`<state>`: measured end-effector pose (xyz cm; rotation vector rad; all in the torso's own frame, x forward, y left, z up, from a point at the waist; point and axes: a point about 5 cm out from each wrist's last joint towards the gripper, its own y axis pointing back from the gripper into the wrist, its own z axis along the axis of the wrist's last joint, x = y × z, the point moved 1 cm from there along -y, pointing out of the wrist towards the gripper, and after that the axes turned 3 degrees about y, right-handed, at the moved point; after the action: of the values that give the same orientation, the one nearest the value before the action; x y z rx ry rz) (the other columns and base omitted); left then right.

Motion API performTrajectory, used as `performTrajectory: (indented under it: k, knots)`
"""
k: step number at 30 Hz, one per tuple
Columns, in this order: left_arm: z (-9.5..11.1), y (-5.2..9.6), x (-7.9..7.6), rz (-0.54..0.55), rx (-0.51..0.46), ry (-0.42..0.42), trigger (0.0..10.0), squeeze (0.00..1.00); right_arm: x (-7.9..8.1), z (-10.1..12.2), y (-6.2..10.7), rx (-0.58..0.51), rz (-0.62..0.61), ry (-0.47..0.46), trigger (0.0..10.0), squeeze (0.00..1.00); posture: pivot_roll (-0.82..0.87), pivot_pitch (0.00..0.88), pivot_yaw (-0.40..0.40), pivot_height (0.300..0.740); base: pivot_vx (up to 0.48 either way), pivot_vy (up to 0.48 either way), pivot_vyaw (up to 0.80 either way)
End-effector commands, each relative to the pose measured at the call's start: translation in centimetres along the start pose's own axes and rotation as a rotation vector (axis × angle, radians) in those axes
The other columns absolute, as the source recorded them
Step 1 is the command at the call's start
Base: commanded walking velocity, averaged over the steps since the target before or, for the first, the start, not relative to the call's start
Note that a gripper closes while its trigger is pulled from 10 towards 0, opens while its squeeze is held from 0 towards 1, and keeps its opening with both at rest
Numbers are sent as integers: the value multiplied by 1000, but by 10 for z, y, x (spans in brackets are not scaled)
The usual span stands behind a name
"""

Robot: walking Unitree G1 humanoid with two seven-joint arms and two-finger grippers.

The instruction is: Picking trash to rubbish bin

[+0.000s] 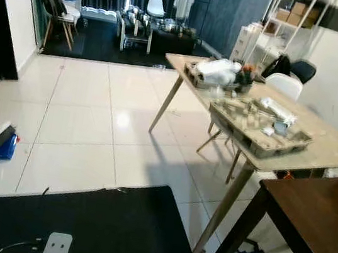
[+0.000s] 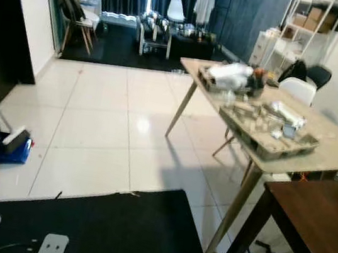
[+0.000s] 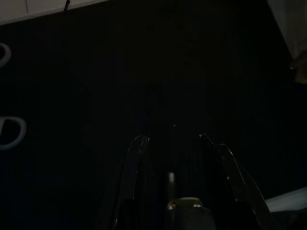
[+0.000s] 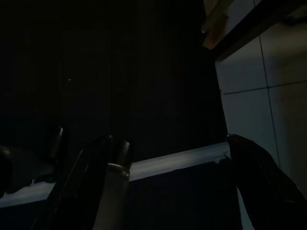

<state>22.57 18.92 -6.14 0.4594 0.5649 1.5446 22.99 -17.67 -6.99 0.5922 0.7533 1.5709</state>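
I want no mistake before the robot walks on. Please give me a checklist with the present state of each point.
1. Left gripper empty, jaws apart: ok.
2. Right gripper empty, jaws apart: ok.
3. Rubbish bin located: not ok, none seen.
4. Trash chosen: cannot tell; small bits lie on the tiles, and trays of clutter sit on the table.
5. Path over the black mat: not ok, a white block and cable lie there.

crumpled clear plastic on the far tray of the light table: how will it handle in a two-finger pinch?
The crumpled clear plastic looks like thin film, so probably light and floppy. Its glossy surface may slip. It sits heaped on the far tray, so a pull may drag neighbouring bits along.
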Motion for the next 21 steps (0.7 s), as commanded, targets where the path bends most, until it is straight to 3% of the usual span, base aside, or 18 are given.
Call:
performTrajectory:
  k: [1, 21]
  knots:
    - [-5, 1, 3, 6, 21, 3, 10000, 0, 5, -7, 1, 19, 9, -5, 10000, 0, 69, 48, -66, 740, 281, 0, 0]
    - [-3, 1, 3, 7, 22, 1, 10000, 0, 6, -9, 1, 30, 17, 9, 10000, 0, 71, 48, -64, 740, 268, 0, 0]
